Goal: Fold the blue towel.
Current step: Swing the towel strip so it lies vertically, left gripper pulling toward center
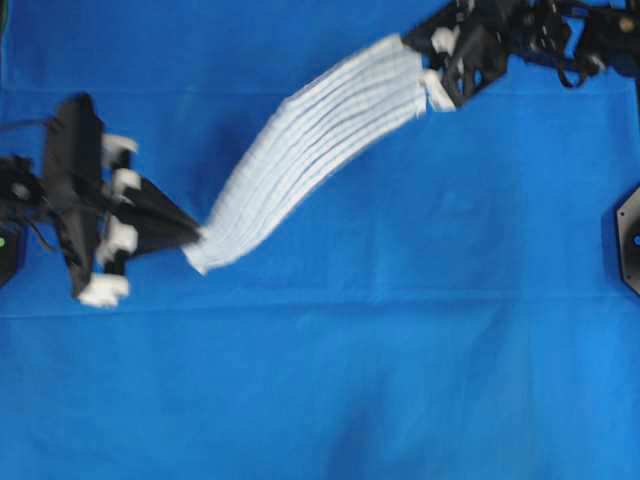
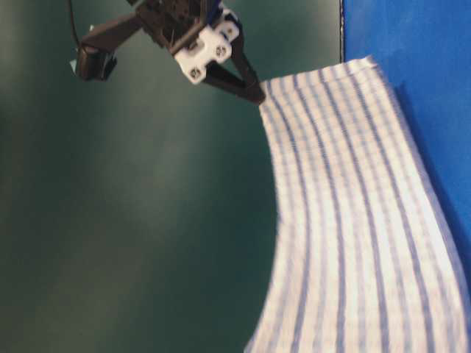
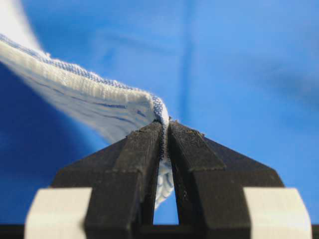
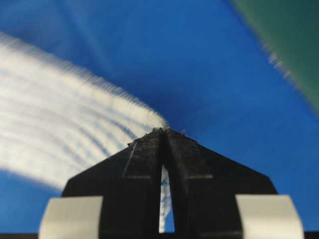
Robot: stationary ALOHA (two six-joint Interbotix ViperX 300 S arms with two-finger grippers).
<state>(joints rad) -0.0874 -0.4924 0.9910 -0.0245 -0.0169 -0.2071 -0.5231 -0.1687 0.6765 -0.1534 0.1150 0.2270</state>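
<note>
The blue towel (image 1: 310, 150), white with thin blue stripes, hangs in the air as a curved band between my two grippers, above the blue table cloth. My left gripper (image 1: 200, 236) is shut on its lower left corner; the left wrist view shows the hem (image 3: 160, 112) pinched between the jaws of the left gripper (image 3: 165, 125). My right gripper (image 1: 428, 72) is shut on the upper right corner, and the right wrist view shows the towel (image 4: 65, 129) running left from the right gripper's (image 4: 163, 131) closed tips. In the table-level view one gripper (image 2: 257, 95) holds the towel (image 2: 346, 213) by a top corner.
The plain blue table cloth (image 1: 420, 330) covers the whole table. A black arm base (image 1: 630, 240) sits at the right edge. A dark green backdrop (image 2: 132, 220) stands behind the table.
</note>
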